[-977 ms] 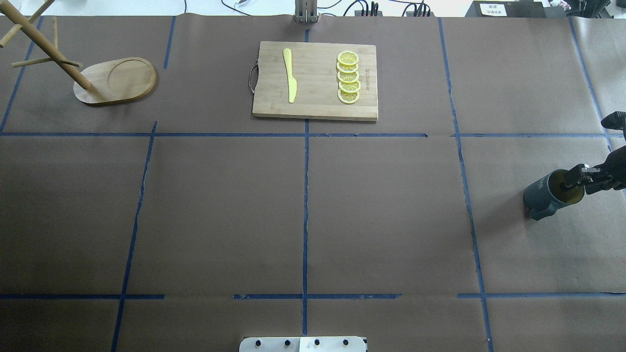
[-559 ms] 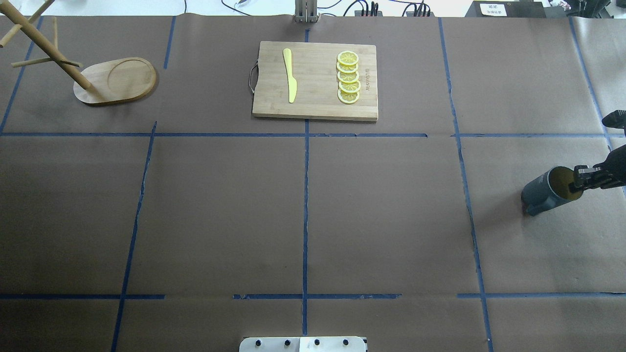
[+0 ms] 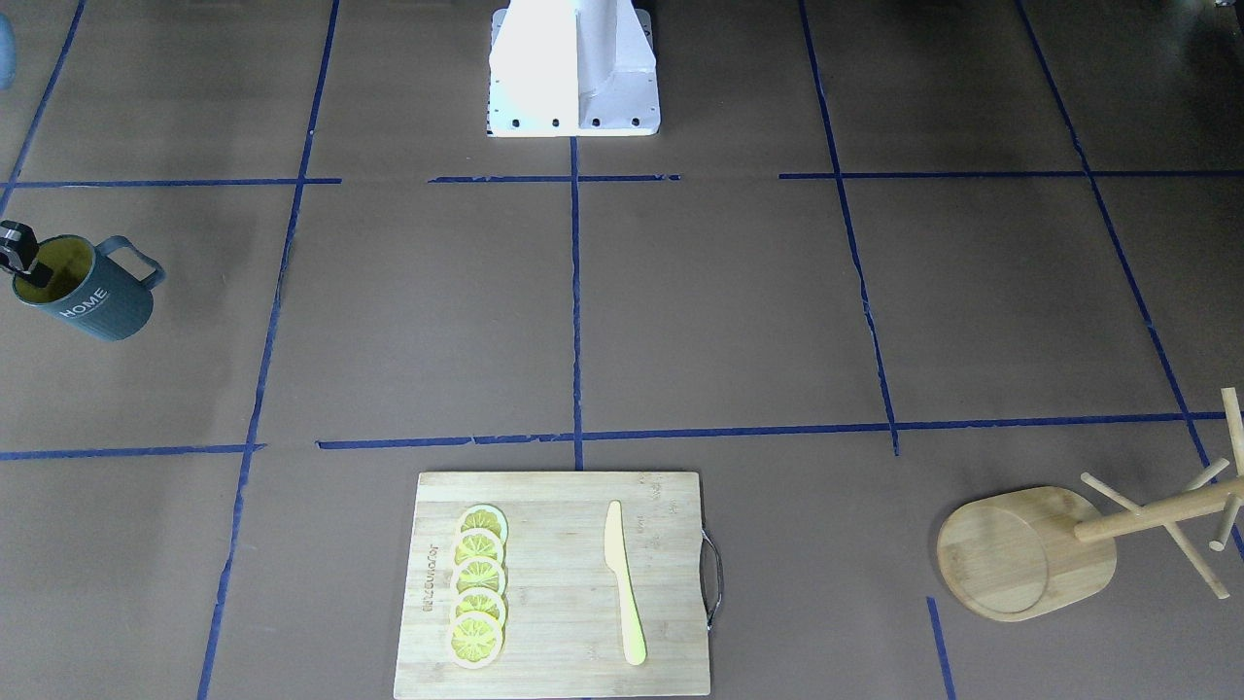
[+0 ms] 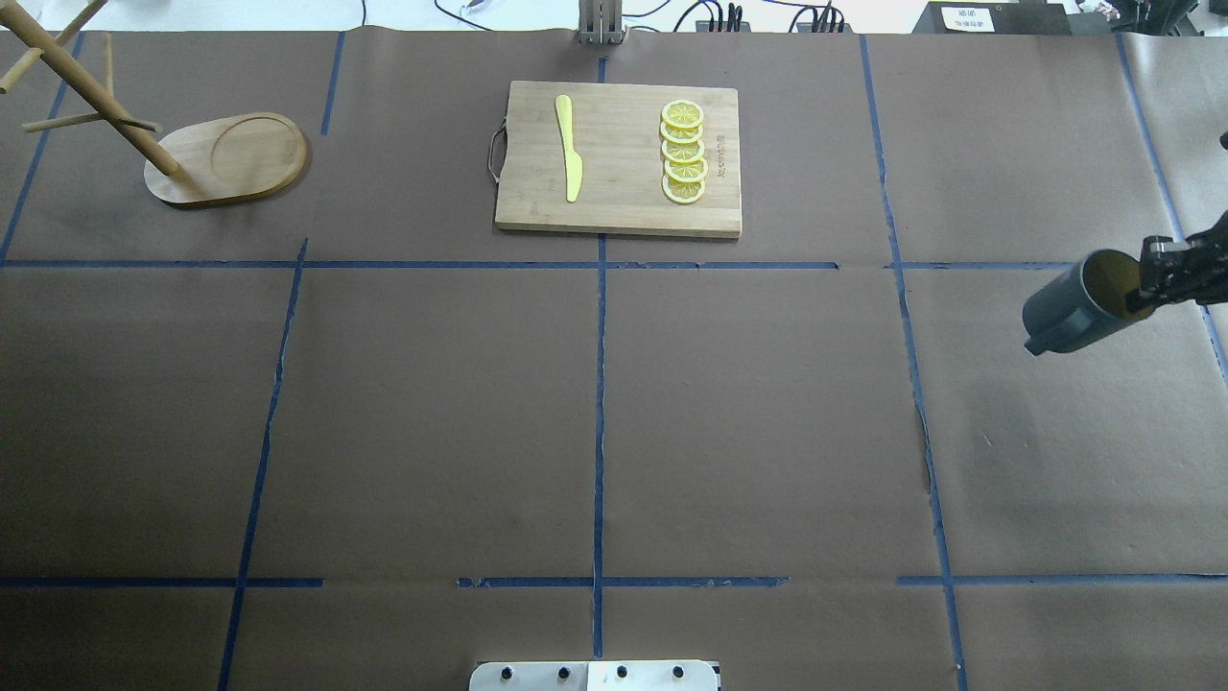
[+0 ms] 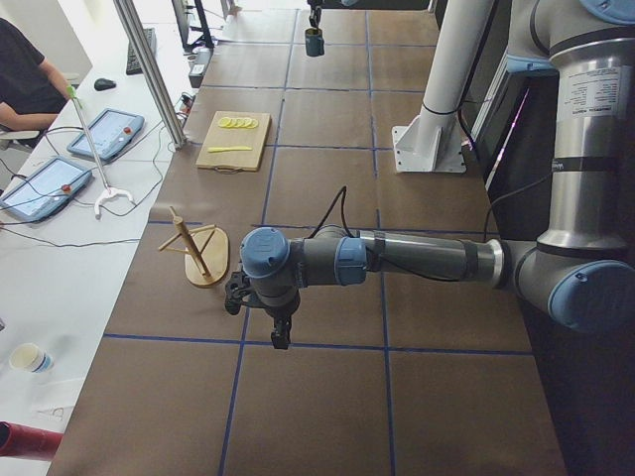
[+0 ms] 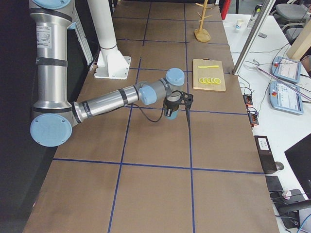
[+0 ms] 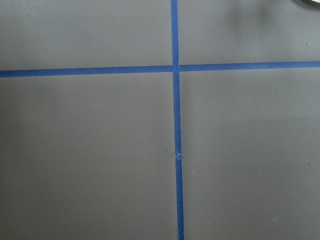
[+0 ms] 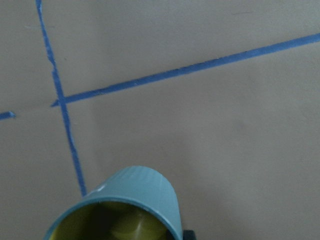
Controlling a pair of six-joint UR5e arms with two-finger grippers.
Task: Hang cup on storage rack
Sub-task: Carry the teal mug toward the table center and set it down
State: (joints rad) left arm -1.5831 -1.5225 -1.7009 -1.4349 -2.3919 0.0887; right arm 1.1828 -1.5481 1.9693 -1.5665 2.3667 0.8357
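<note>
My right tool [image 4: 1146, 284] grips the cup [image 4: 1070, 312] by its rim, storage rack [image 4: 230, 158] far across the surface [image 4: 748, 413] at nine o'clock.

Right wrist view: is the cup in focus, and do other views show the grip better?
Right wrist view: cup soft and cropped by the bottom edge, grip not visible. Overhead view: right end effector dark, at the frame edge. Front-facing view: cup sharp, evenly lit.

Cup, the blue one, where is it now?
In the overhead view the cup is at the far right, rim pinched by the right gripper. The storage rack stands far left.
</note>
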